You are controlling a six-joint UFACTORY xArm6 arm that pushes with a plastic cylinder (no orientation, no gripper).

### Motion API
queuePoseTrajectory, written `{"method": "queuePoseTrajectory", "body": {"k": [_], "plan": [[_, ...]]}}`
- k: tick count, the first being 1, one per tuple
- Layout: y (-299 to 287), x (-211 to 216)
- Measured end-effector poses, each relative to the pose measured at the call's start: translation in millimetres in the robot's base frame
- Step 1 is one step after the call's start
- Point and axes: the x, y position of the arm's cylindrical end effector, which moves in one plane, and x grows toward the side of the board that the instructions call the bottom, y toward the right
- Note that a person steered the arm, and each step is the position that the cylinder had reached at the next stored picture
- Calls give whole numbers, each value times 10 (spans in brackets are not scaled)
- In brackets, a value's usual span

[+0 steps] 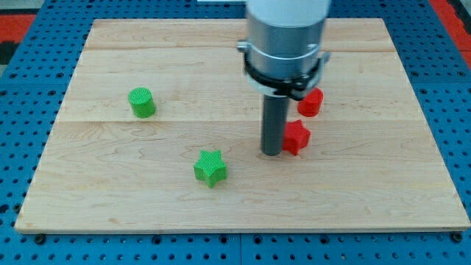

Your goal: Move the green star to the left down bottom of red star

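Note:
The green star (210,168) lies on the wooden board (110,206), left of centre toward the view's bottom. The red star (296,138) lies right of centre. My tip (271,153) stands at the red star's left edge, touching or nearly touching it. The green star is to the left of and slightly below my tip, well apart from it.
A green cylinder (141,102) stands at the view's left. A red cylinder (310,103) sits just above the red star, partly hidden by the arm's grey body (285,37). A blue pegboard (29,88) surrounds the board.

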Motion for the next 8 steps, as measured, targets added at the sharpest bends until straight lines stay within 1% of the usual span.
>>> {"method": "queuePoseTrajectory", "body": {"k": [1,2,3,4,5,6,7,8], "plan": [[256,0],[244,-2],[-67,64],[-390,533],[-695,772],[-1607,468],[-2123,185],[-1838,153]]}}
